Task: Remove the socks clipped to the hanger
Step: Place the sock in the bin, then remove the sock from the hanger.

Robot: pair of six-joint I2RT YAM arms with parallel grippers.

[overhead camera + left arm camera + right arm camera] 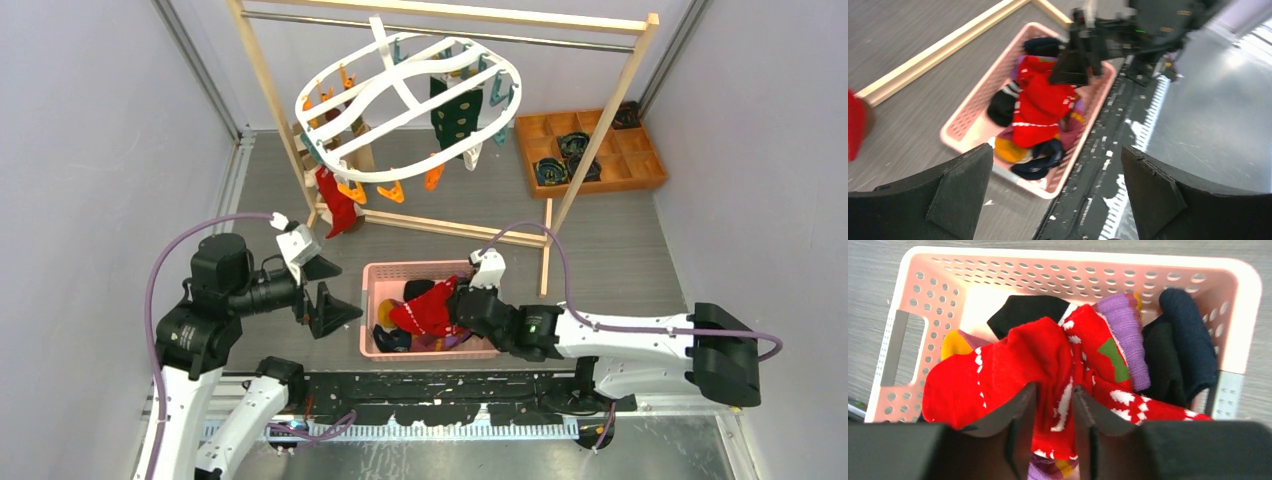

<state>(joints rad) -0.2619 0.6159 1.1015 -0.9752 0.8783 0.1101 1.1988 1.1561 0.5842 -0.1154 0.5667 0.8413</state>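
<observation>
The socks [455, 115] clipped to the hanger [395, 75] hang in the upper middle of the frame, the red one [335, 205] nearest my wide-open left gripper [345, 290], while my right gripper [1054, 405] is empty just above a patterned sock [988, 375] in the basket [1073, 260].

left gripper [1057, 172] wide open, right gripper [1054, 407] narrowly parted
</observation>
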